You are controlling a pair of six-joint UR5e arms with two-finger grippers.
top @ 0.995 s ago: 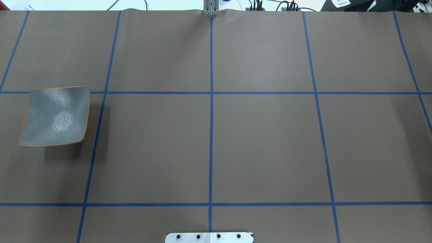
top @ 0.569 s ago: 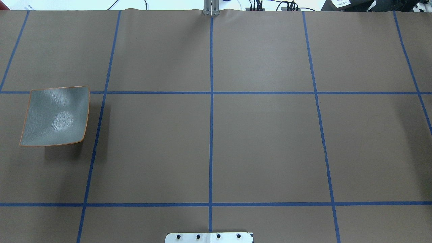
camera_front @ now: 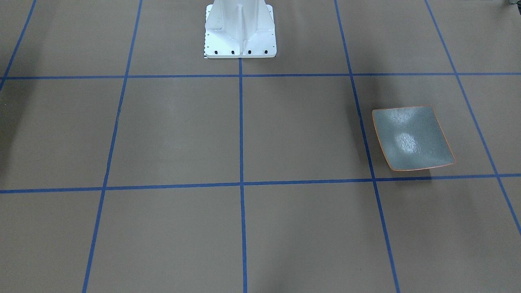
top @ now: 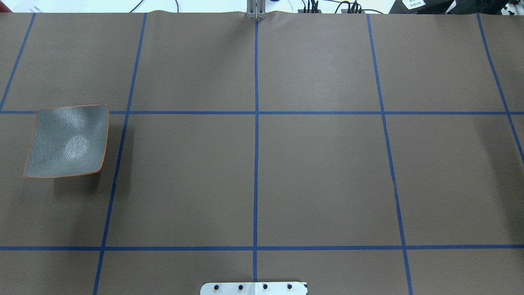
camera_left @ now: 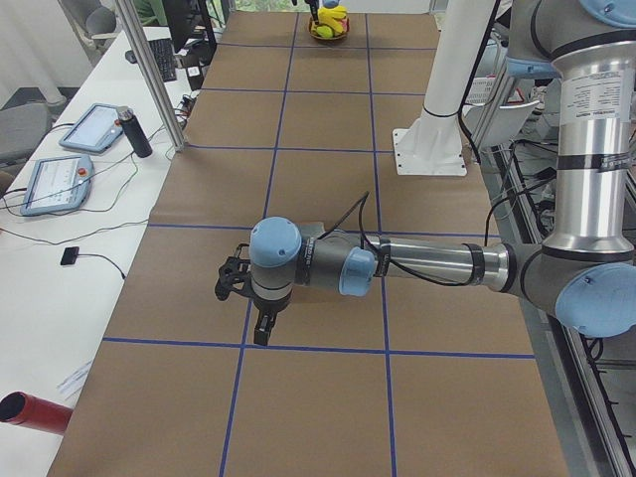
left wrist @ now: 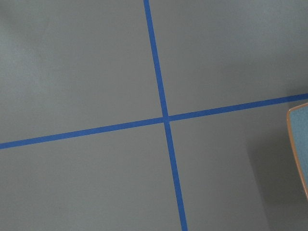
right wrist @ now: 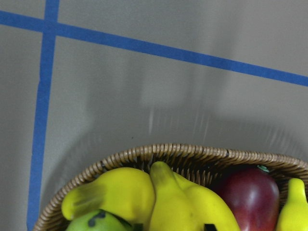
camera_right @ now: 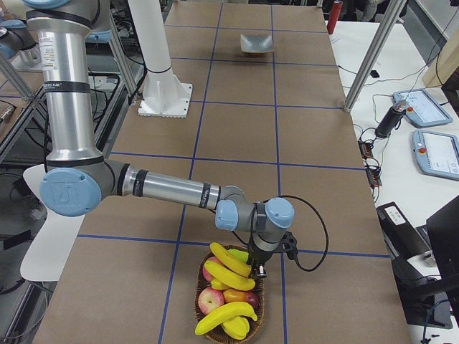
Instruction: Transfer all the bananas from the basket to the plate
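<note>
The overhead camera sits behind the robot, looking forward and down on the brown paper-covered table with a blue tape grid point(top: 319, 176). The front-facing camera looks steeply down from across it, with the white metal robot pedestal point(camera_front: 240, 32) at its top edge. Both show the squarish grey-green plate with a thin orange rim point(top: 67, 141). Two end cameras look along the table. The right-end one has the woven wicker basket of fruit point(camera_right: 229, 304) near and the plate far. The wrist cameras look down from close: the left on a tape crossing beside the plate's edge, the right on the basket's rim.

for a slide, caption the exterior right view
Right gripper over a woven wicker basket of glossy yellow bananas; squarish grey-green plate empty at the far end
</note>
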